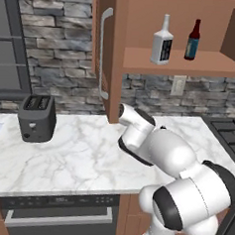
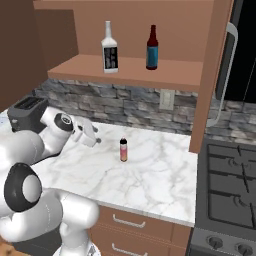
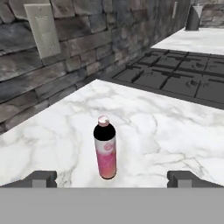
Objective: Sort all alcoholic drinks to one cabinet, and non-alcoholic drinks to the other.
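Note:
A tiny pink bottle (image 3: 105, 148) with a black shoulder stands upright on the marble counter (image 2: 155, 175), also seen as the pink bottle (image 2: 123, 149) in the right base view. My gripper (image 2: 96, 139) hovers low just left of it, open, pointing at it with a gap between. In the hand view the fingertips (image 3: 41, 177) stand wide apart with nothing between them. On the open cabinet's shelf (image 2: 130, 70) stand the whitish square bottle (image 2: 109, 48) and the dark-brown bottle (image 2: 152, 49). The left base view shows the same whitish bottle (image 1: 162, 40) and brown bottle (image 1: 193, 41).
A dark toaster (image 1: 36, 118) sits on the counter to the left. The stove (image 2: 230, 185) borders the counter on the right. Open cabinet doors (image 1: 105, 54) flank the shelf on both sides. A wall outlet (image 3: 41, 28) is on the stone backsplash.

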Motion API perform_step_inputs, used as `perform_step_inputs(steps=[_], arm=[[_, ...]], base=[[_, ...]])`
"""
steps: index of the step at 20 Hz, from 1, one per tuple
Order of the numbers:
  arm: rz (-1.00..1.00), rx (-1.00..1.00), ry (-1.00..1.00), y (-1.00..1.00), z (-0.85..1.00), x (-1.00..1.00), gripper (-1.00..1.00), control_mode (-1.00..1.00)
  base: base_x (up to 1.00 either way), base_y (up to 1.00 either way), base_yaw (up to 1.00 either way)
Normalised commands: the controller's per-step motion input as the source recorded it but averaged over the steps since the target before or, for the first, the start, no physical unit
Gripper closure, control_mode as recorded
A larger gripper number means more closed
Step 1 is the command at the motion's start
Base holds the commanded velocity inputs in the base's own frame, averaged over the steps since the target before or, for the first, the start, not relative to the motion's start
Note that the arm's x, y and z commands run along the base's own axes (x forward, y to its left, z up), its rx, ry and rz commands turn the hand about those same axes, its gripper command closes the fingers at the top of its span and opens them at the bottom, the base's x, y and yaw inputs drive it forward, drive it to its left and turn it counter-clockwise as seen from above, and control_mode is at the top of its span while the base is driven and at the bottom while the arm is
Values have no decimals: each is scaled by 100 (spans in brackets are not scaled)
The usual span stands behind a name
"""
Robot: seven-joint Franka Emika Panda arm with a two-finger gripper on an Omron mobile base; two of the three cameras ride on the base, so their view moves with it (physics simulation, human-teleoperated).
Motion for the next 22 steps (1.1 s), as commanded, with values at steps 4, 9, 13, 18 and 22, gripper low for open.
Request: perform_step_inputs(steps=[4, 9, 13, 18, 22], arm=[[-12, -4, 0, 0, -14, 11, -100, -100], [-3, -1, 0, 0, -12, 21, -100, -100], [0, 0, 0, 0, -18, 19, -100, -100], [0, -2, 0, -10, -21, 14, -100, -100], [-1, -3, 0, -15, -16, 12, -100, -100]], base=[[0, 0, 0], [0, 0, 0], [0, 0, 0], [0, 0, 0], [0, 0, 0]])
